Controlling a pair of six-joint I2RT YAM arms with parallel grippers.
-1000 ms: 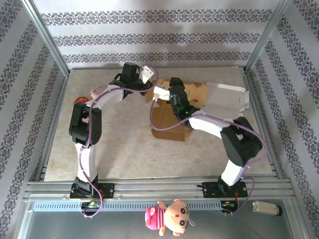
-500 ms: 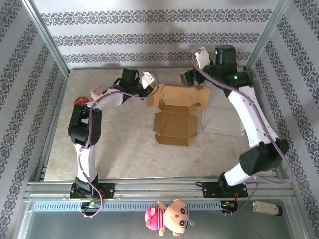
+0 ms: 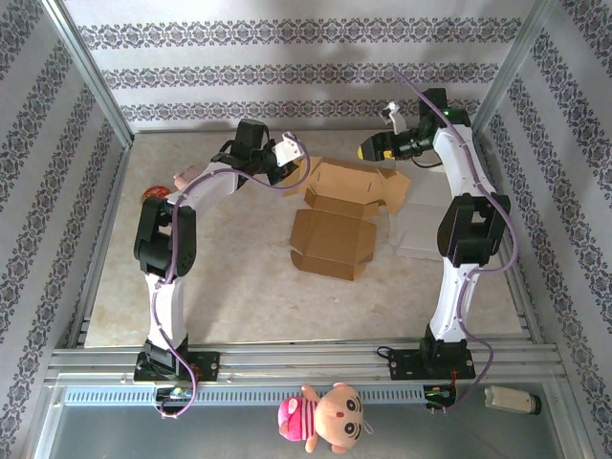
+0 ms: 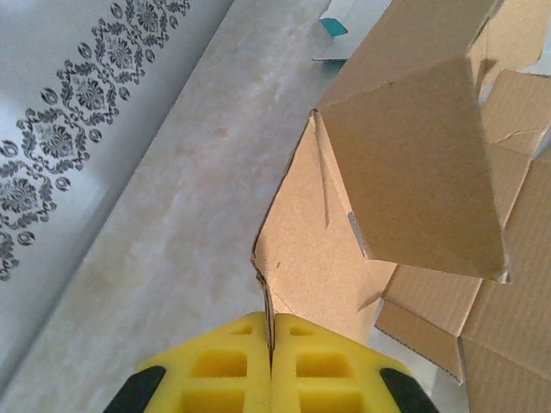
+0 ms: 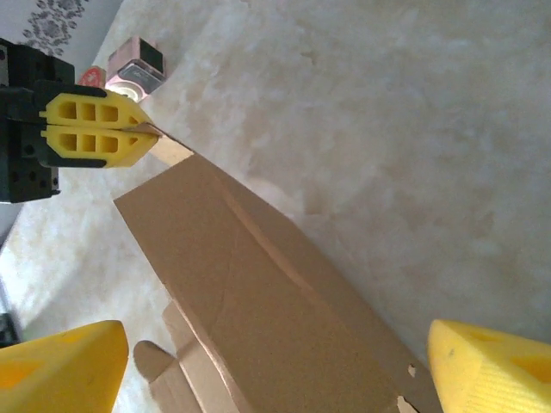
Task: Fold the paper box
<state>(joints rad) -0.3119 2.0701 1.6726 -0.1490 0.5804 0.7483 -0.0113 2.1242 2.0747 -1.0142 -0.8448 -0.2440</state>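
The brown paper box (image 3: 337, 218) lies half-folded in the middle of the table, its flaps raised along the far side. My left gripper (image 3: 295, 164) is at the box's far left corner. In the left wrist view its yellow fingers (image 4: 224, 370) are shut on the edge of a cardboard flap (image 4: 301, 249). My right gripper (image 3: 369, 149) hovers over the box's far right corner, open. In the right wrist view its fingertips (image 5: 60, 370) stand wide apart above a cardboard panel (image 5: 275, 292) without touching it. That view also has the left gripper (image 5: 90, 133) pinching the flap.
A flat white paper sheet (image 3: 428, 218) lies right of the box. A pink item (image 3: 185, 177) and a red one (image 3: 153, 194) sit at the table's left edge. Metal frame posts and patterned walls enclose the table. A plush doll (image 3: 325, 416) hangs below the front rail.
My right arm shifted a little to the right, its jaws opening. The box has shifted slightly. My left gripper stayed shut on the flap.
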